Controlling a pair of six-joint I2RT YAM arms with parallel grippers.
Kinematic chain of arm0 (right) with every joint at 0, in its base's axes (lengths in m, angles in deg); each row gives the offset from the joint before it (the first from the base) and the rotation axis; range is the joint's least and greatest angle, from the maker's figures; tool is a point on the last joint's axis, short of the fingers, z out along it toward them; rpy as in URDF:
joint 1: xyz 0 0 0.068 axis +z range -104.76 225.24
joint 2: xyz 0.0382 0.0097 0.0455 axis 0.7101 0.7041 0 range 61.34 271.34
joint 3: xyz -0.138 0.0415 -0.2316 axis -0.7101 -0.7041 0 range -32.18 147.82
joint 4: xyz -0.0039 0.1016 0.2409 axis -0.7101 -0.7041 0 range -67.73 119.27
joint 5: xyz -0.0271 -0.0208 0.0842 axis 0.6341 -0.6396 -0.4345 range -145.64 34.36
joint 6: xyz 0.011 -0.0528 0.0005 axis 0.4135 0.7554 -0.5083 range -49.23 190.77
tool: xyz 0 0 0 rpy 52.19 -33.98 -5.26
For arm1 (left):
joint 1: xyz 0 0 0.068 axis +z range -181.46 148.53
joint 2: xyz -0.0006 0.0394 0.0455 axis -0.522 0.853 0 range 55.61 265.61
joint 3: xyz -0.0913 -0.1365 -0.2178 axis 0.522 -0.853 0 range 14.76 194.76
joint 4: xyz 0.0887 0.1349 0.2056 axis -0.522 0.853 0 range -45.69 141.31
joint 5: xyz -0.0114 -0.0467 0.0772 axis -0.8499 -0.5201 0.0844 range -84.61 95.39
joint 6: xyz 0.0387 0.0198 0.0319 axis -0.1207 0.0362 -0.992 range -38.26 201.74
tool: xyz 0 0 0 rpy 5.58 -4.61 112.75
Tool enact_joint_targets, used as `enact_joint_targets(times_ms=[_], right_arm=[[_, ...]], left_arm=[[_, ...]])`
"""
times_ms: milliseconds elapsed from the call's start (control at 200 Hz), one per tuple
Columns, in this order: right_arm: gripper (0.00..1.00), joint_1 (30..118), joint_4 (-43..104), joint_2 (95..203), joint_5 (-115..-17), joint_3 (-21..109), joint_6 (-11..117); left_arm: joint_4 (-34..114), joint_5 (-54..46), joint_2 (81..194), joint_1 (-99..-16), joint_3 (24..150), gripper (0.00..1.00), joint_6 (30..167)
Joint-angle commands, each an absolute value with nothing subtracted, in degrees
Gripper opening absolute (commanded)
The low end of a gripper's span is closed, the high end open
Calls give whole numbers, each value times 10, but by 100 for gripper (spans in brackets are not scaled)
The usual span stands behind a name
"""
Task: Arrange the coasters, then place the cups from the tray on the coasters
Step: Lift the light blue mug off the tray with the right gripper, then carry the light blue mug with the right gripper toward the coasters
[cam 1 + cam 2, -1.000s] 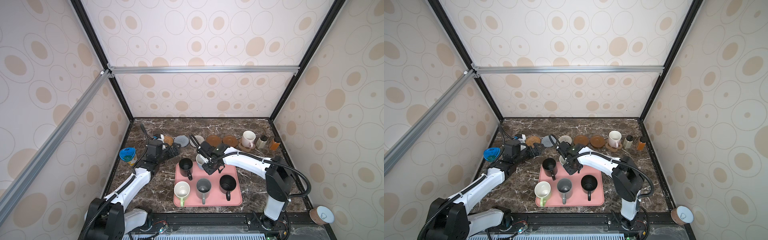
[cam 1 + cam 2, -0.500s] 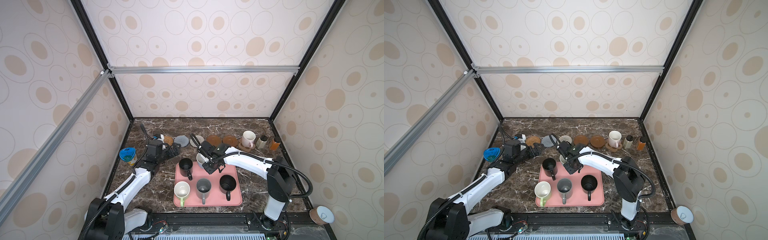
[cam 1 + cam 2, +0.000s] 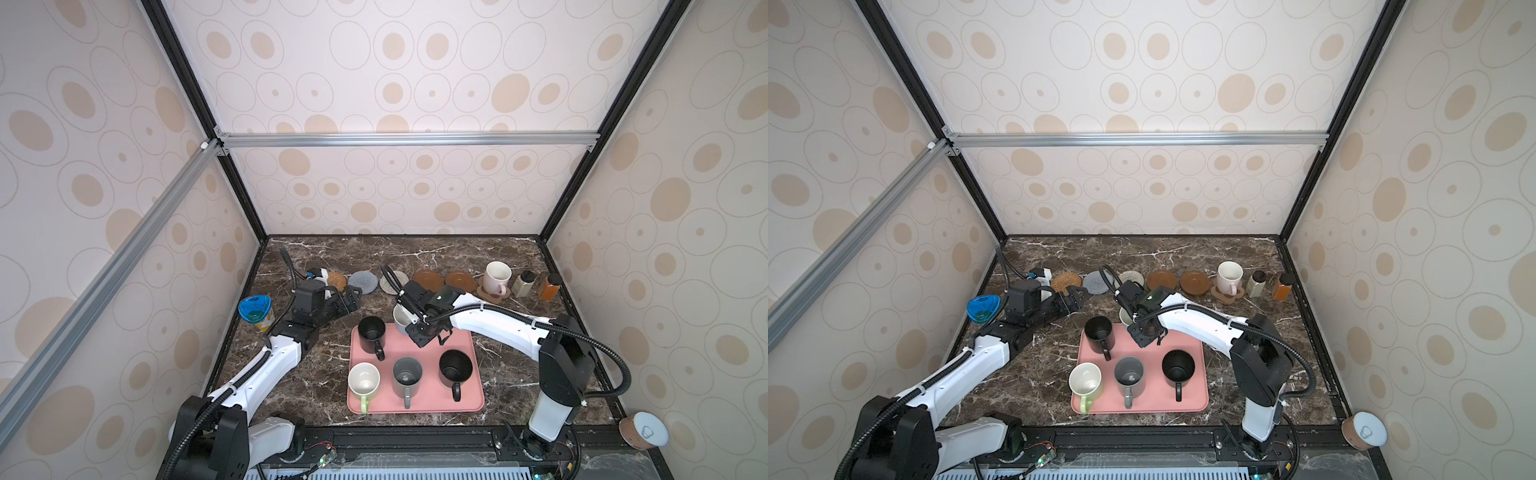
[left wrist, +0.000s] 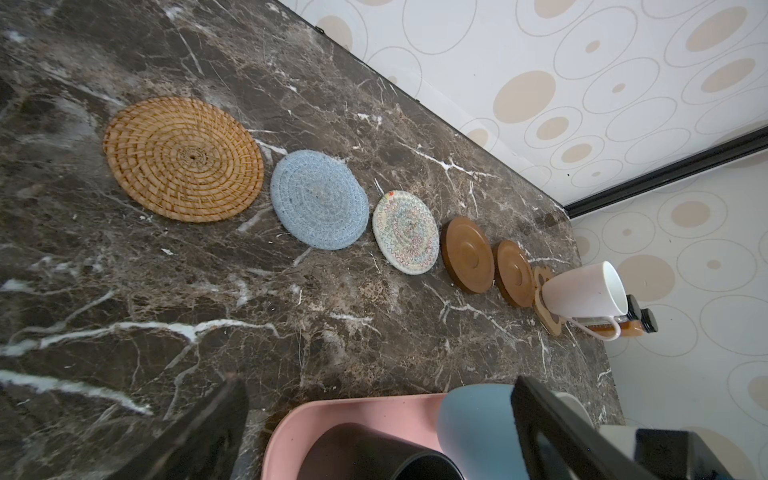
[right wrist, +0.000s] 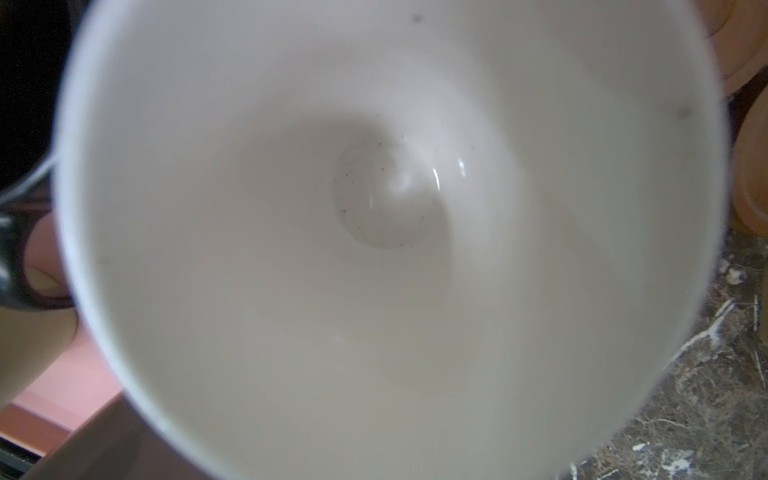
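Six coasters lie in a row along the back: tan rattan, blue-grey, cream, two brown discs, and a paw-shaped one under the pale pink cup. The pink tray holds two black cups, a grey cup and a light green cup. My right gripper is shut on the light blue cup at the tray's far edge; its white inside fills the right wrist view. My left gripper stands open and empty near the blue-grey coaster.
A blue-lidded can stands by the left wall. Two small bottles stand at the back right beside the pink cup. Another can sits outside the frame at the front right. A small white object lies behind my left arm.
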State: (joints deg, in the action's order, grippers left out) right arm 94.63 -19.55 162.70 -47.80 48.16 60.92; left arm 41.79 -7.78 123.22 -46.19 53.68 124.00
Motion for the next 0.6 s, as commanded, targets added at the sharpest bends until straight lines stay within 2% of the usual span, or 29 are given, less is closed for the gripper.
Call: enact_joint_targets(times_ms=[0, 595], right_arm=[[9, 941, -190, 1592, -460, 488, 606], [8, 909, -191, 1552, -449, 463, 605]], left_arm=[[409, -78, 1231, -458, 550, 100, 1243], [411, -76, 1227, -458, 550, 100, 1244]])
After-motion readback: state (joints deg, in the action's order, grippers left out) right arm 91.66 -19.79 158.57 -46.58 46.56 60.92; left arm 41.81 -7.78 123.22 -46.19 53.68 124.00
